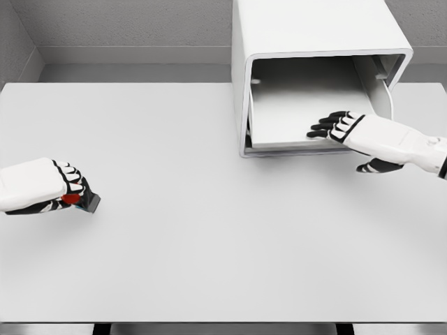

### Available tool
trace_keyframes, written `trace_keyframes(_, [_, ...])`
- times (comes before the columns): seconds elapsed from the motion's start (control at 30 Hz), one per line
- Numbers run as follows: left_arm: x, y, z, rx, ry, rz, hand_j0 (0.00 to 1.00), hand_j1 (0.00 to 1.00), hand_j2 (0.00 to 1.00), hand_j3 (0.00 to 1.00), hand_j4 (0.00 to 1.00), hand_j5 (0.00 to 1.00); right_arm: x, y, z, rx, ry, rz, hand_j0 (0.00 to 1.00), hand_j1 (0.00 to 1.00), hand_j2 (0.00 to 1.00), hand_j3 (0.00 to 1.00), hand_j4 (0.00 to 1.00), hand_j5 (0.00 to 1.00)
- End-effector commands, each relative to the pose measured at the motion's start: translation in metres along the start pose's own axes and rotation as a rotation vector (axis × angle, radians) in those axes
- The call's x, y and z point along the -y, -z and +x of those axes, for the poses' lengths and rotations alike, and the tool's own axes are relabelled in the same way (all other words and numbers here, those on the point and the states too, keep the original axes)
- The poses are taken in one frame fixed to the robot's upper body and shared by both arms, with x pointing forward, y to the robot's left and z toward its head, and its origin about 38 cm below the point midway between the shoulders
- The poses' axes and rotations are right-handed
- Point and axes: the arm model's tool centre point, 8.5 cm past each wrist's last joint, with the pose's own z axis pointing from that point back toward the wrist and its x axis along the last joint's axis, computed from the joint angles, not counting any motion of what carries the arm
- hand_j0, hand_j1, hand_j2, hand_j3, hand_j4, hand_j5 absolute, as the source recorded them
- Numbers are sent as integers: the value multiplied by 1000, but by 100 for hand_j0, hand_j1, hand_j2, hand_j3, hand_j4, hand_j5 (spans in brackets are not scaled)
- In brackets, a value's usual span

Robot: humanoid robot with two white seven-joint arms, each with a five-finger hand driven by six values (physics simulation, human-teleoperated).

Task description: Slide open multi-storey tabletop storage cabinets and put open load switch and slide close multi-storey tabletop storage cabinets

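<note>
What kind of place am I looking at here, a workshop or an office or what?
Probably a simulated test bench, not a real room: a bare white table against plain grey walls, holding only a white storage cabinet with its drawer pulled out. The left robot hand grips a small switch; the right robot hand rests on the drawer.

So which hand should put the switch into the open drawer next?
Left, probably. The left robot hand is already curled around the switch at the table's left side. The right robot hand rests fingers spread on the open drawer of the cabinet, holding nothing.
</note>
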Motion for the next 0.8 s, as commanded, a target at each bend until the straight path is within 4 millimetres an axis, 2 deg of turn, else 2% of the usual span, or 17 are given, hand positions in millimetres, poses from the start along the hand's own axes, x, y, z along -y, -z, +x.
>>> trace_keyframes(0.0, [0, 4, 2, 8, -16, 20, 46, 46, 46, 46, 46, 46, 10, -9, -2, -8, -3, -22, 98, 98, 98, 98, 98, 98])
trace_keyframes(0.27, [-5, 15, 4, 23, -9, 66, 47, 47, 47, 47, 47, 47, 17, -31, 2, -21, -20, -35, 98, 98, 98, 98, 98, 98])
trace_keyframes(0.53, [-9, 34, 9, 51, -8, 91, 47, 47, 47, 47, 47, 47, 42, -51, 5, -5, -3, -120, 97, 97, 97, 97, 97, 97])
trace_keyframes(0.7, [-21, 38, 7, 56, 13, 116, 47, 47, 47, 47, 47, 47, 50, -76, 2, -3, 56, -144, 94, 94, 94, 94, 94, 94])
trace_keyframes(0.77, [-28, 37, 5, 54, 28, 126, 48, 48, 48, 48, 48, 48, 51, -77, 2, 4, 69, -154, 91, 91, 91, 91, 91, 91])
